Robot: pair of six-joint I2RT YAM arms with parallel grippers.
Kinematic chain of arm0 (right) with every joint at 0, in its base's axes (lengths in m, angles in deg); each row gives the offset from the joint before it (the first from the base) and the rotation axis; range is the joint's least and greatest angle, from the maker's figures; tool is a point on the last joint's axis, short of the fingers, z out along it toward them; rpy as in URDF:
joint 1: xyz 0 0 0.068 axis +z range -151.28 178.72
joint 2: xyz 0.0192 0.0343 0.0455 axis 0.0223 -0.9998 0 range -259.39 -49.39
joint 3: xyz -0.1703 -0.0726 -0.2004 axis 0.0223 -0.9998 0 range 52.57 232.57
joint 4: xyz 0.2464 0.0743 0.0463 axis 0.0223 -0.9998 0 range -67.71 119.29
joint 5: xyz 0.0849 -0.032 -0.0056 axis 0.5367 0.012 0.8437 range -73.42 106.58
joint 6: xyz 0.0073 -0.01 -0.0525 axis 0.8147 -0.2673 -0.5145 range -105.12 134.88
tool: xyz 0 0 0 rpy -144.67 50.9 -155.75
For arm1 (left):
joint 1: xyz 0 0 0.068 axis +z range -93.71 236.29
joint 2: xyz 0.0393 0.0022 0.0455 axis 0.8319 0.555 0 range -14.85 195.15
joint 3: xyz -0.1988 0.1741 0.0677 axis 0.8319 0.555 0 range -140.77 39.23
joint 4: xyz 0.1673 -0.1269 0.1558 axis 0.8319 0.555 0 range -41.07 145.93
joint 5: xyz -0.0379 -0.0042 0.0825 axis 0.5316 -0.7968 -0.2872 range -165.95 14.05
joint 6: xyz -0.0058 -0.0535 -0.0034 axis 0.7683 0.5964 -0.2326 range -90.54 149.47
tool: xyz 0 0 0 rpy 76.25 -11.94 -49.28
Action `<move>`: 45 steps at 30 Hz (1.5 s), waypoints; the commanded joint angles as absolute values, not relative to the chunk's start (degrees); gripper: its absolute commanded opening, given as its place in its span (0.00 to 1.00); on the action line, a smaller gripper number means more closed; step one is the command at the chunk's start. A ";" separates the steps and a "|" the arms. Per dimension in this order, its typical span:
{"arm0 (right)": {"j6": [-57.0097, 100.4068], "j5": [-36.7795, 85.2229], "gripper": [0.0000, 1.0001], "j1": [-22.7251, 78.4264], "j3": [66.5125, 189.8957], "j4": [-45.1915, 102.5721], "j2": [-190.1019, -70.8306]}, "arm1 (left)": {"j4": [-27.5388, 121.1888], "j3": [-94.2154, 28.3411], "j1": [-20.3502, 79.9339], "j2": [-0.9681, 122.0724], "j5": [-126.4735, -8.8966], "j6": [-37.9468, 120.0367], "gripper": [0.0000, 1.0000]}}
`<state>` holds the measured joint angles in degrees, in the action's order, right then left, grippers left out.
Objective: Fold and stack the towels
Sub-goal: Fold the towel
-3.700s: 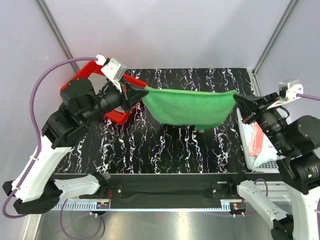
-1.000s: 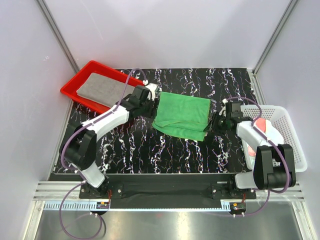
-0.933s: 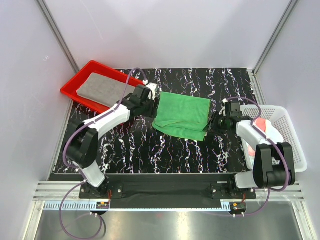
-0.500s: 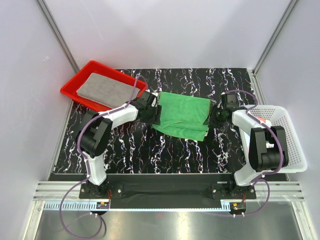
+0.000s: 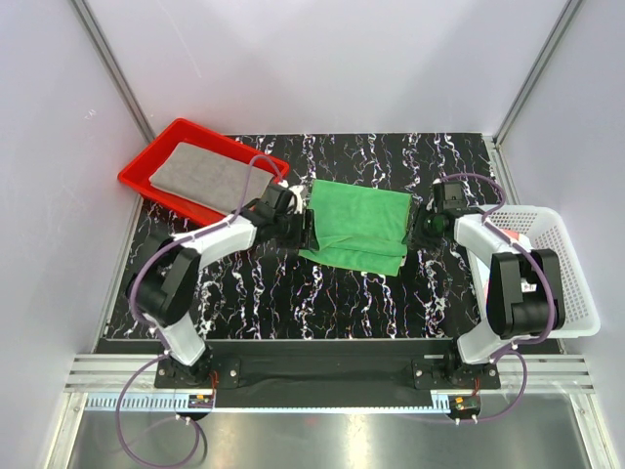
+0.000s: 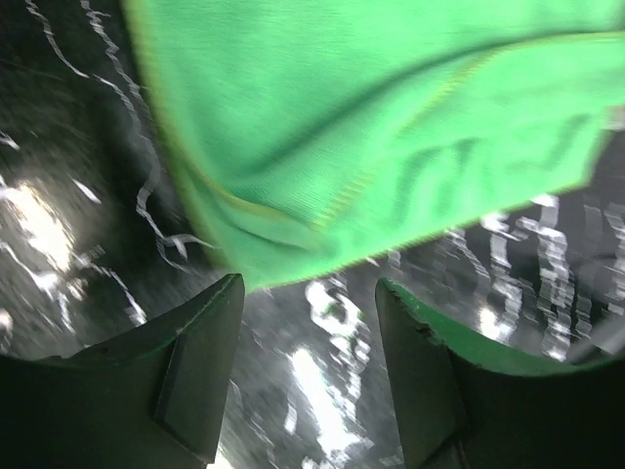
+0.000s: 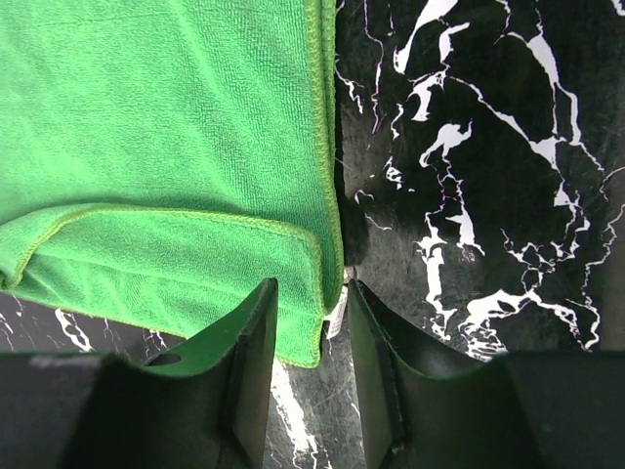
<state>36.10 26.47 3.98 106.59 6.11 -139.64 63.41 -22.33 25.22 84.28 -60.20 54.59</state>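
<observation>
The bright green towel (image 5: 357,225) lies folded on the black marbled table, its lower layer sticking out at the near edge. My left gripper (image 5: 306,231) sits low at the towel's left edge. In the left wrist view its jaws are open over bare table, just short of the towel's (image 6: 371,127) hem, and the gripper (image 6: 308,293) holds nothing. My right gripper (image 5: 418,231) is at the towel's right edge, open. The near right corner of the towel (image 7: 166,147), with a small white label (image 7: 337,315), lies loose between the tips of that gripper (image 7: 312,288). A grey towel (image 5: 207,176) lies flat in the red tray.
The red tray (image 5: 140,174) stands at the back left, close behind my left arm. A white mesh basket (image 5: 562,283) sits at the right edge, with my right arm reaching out over its inner side. Walls close in on three sides.
Earlier both grippers held the green towel stretched in the air; now it lies folded on the table. Over the last second my left gripper slid nearer along the left edge.
</observation>
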 commanded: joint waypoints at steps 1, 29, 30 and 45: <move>35.01 24.85 0.42 4.35 108.47 6.17 -136.66 | 59.12 -21.68 25.00 75.77 -56.43 57.32 0.61; 48.20 25.55 0.25 9.10 98.53 8.73 -139.21 | 69.39 -24.13 24.03 91.22 -74.79 61.89 0.24; 47.93 24.85 0.25 9.18 98.71 8.11 -139.21 | 72.02 -24.31 23.77 91.58 -75.41 62.42 0.23; 39.15 19.58 0.38 8.83 111.89 -4.02 -134.90 | 78.28 -32.02 22.36 83.49 -76.30 65.42 0.49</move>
